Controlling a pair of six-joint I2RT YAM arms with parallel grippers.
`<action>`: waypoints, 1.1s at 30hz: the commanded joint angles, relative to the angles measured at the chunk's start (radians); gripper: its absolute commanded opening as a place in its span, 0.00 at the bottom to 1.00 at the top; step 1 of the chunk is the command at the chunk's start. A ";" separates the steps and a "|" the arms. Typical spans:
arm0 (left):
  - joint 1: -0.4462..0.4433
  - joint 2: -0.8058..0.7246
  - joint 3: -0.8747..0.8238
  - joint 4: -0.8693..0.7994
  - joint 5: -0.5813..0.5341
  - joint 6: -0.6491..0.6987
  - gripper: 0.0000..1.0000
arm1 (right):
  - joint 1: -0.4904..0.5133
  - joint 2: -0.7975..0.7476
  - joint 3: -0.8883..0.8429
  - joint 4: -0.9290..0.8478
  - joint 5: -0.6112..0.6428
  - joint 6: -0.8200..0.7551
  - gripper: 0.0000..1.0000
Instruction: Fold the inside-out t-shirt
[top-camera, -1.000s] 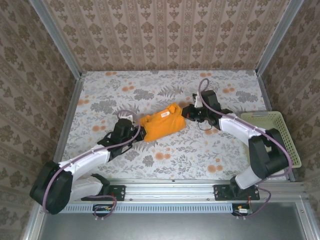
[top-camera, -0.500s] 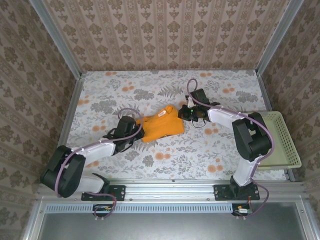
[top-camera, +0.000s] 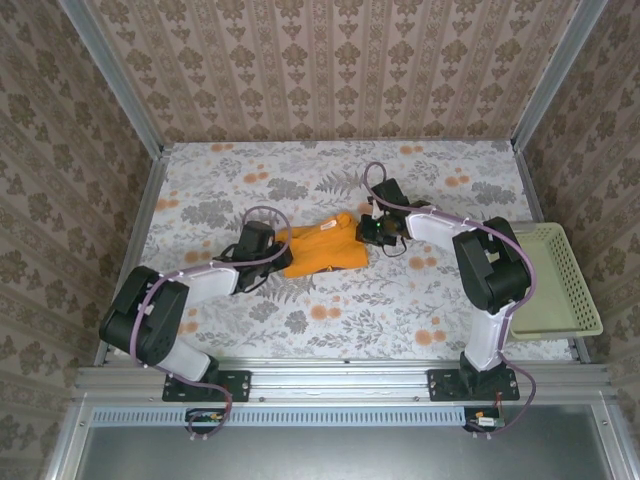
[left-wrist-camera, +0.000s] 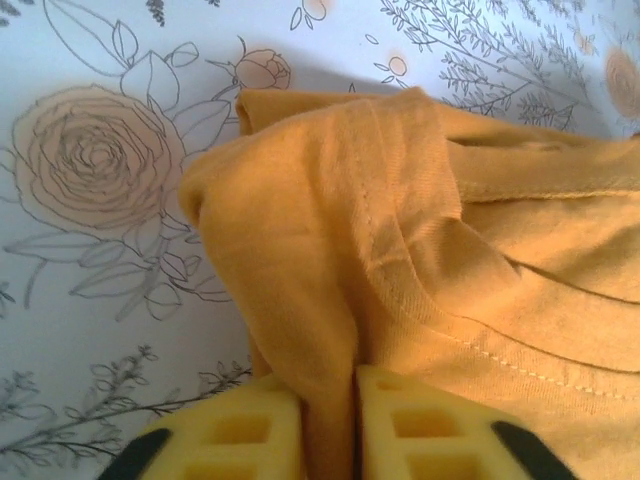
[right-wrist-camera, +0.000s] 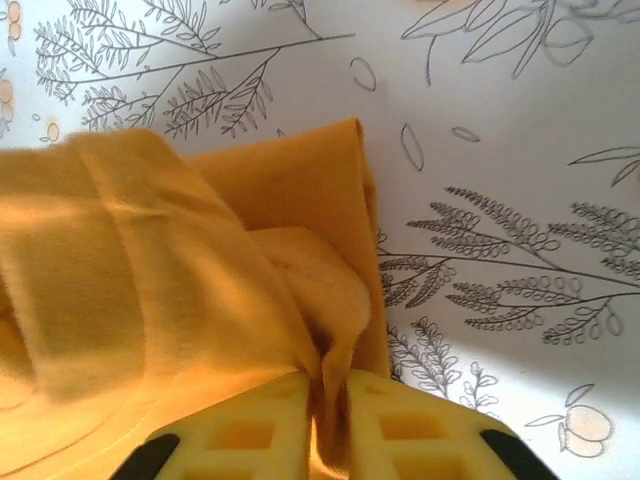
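The inside-out t-shirt (top-camera: 322, 250) is a mustard-orange bundle lying folded in the middle of the floral table (top-camera: 330, 310). My left gripper (top-camera: 284, 259) is at its left end. In the left wrist view the yellow pads (left-wrist-camera: 260, 425) are shut on a hemmed fold of the t-shirt (left-wrist-camera: 330, 260), and the cloth fills the narrow gap at my left gripper (left-wrist-camera: 355, 385). My right gripper (top-camera: 363, 233) is at the shirt's right end. There its pads (right-wrist-camera: 410, 425) pinch a thin ridge of the t-shirt (right-wrist-camera: 150, 270) at my right gripper (right-wrist-camera: 328, 392).
A pale cream mesh basket (top-camera: 560, 272) stands at the table's right edge. Metal frame posts and patterned walls close in the back and both sides. The rail with both arm bases (top-camera: 340, 385) runs along the near edge.
Both grippers have lowered their shirt ends toward the table. The shirt lies in about the same place, and both arms are bent in closer to it.
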 joint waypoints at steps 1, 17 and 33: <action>0.031 -0.060 0.049 -0.078 0.046 0.041 0.32 | 0.001 -0.062 0.042 -0.077 0.053 -0.056 0.32; 0.109 0.138 0.254 -0.107 0.184 0.067 0.52 | 0.012 0.034 0.201 -0.090 0.007 -0.091 0.65; 0.155 0.242 0.377 -0.185 0.056 0.073 0.00 | -0.024 0.169 0.311 -0.175 0.175 -0.119 0.11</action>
